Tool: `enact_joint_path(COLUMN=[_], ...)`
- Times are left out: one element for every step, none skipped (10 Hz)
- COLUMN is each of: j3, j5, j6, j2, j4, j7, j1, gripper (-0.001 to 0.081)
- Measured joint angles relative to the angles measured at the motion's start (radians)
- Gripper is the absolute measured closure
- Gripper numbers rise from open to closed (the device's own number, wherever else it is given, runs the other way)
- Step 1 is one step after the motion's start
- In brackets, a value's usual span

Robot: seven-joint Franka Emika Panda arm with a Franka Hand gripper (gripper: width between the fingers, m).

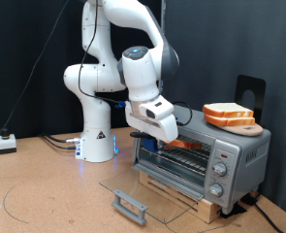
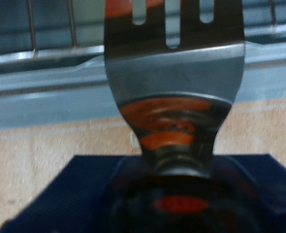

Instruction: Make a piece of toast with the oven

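The silver oven [image 1: 232, 155] stands at the exterior view's right with its glass door [image 1: 154, 190] folded down flat. My gripper [image 1: 160, 138] is at the oven's mouth, just above the open door. A slotted metal spatula [image 2: 176, 68] fills the wrist view, reaching from my hand toward the wire rack [image 2: 36, 34]; my fingers are hidden behind it. An orange-brown flat piece, seemingly the piece of toast [image 1: 179, 144], shows at the oven mouth beside the gripper. I cannot tell whether it rests on the rack or on the spatula.
A stack of bread slices [image 1: 228, 116] lies on a wooden board on top of the oven. The door's light grey bar handle [image 1: 129, 205] juts toward the exterior view's bottom. A small white box [image 1: 5, 143] and cables lie at the far left.
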Motion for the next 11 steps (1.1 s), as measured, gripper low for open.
enact_joint_path(j3=[-0.002, -0.009, -0.021, -0.039, -0.060, -0.079, -0.099, -0.119, -0.140, -0.157, -0.156], j5=[-0.058, -0.117, -0.153, -0.173, -0.187, -0.194, -0.195, -0.194, -0.177, -0.156, -0.158], j6=[0.000, -0.005, -0.009, -0.025, -0.046, -0.061, -0.072, -0.084, -0.105, -0.130, -0.130], j2=[0.000, 0.001, 0.001, 0.001, 0.001, 0.001, 0.001, 0.001, 0.001, 0.001, 0.001], j4=[0.000, 0.000, 0.001, 0.005, 0.013, 0.020, 0.027, 0.038, 0.051, 0.066, 0.063], j7=[0.017, 0.042, 0.045, 0.038, 0.020, -0.002, -0.029, -0.052, -0.081, -0.110, -0.106], j1=[-0.025, -0.061, -0.090, -0.115, -0.135, -0.152, -0.163, -0.171, -0.174, -0.174, -0.174], gripper=[0.0395, 0.0395, 0.0395, 0.0395, 0.0395, 0.0395, 0.0395, 0.0395, 0.0395, 0.0395, 0.0395])
